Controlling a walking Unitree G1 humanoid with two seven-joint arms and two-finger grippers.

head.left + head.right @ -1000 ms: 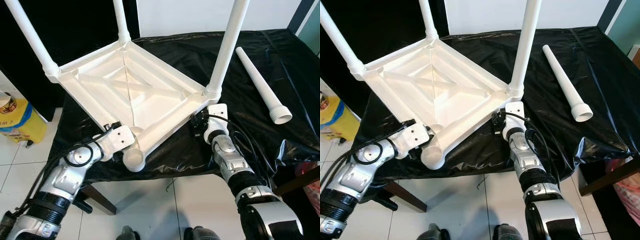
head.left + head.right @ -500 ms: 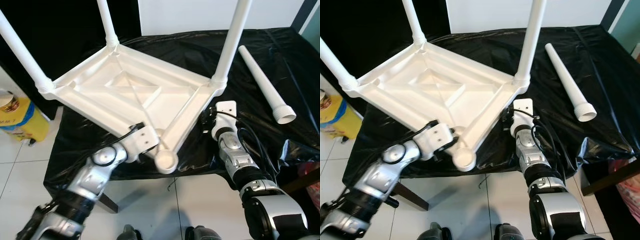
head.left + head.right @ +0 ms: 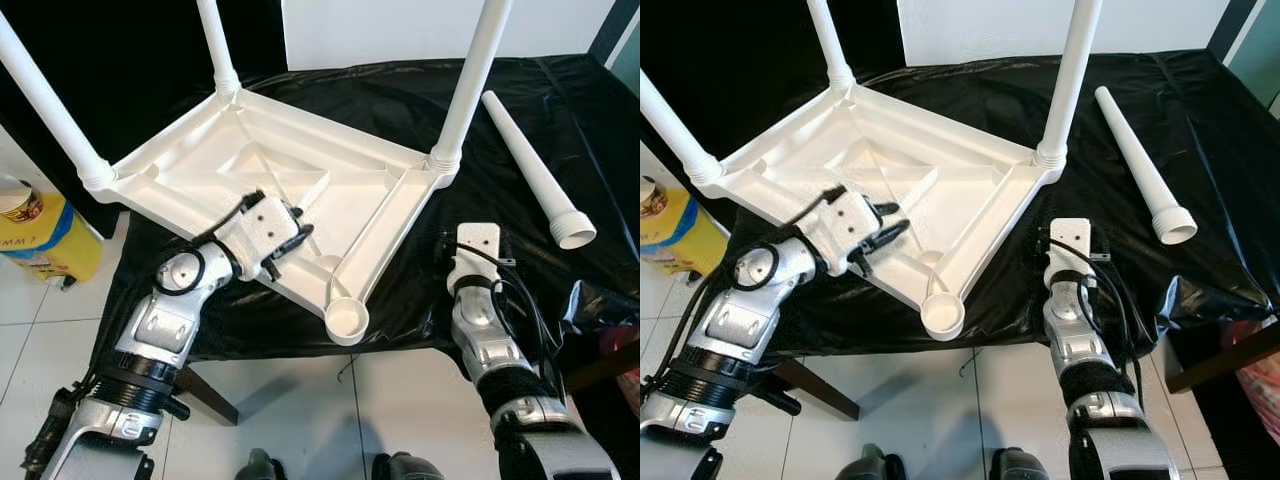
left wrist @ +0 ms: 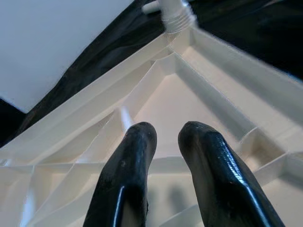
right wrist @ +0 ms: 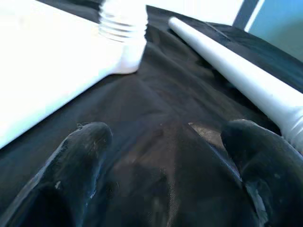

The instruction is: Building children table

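A white children's table top [image 3: 300, 185] lies upside down on a black-covered table [image 3: 500, 130]. Three white legs stand up from its corners. The near corner socket [image 3: 347, 322] is empty. A loose white leg [image 3: 530, 165] lies on the cloth to the right. My left gripper [image 3: 298, 230] hovers over the ribbed underside; in the left wrist view its fingers [image 4: 132, 165] are a narrow gap apart with nothing between them. My right gripper [image 5: 165, 137] rests low over the black cloth beside the right corner leg [image 5: 123, 23], open and empty.
The near edge of the black cloth [image 3: 420, 335] hangs over white floor tiles. A yellow container [image 3: 35, 235] stands on the floor at the left. Something pink [image 3: 625, 375] sits at the lower right. Crumpled cloth lies between the table top and the loose leg.
My left gripper let go of the table top's near edge and moved up over its underside. My right gripper drew back from the right corner. The top has turned, its empty socket now nearer the middle.
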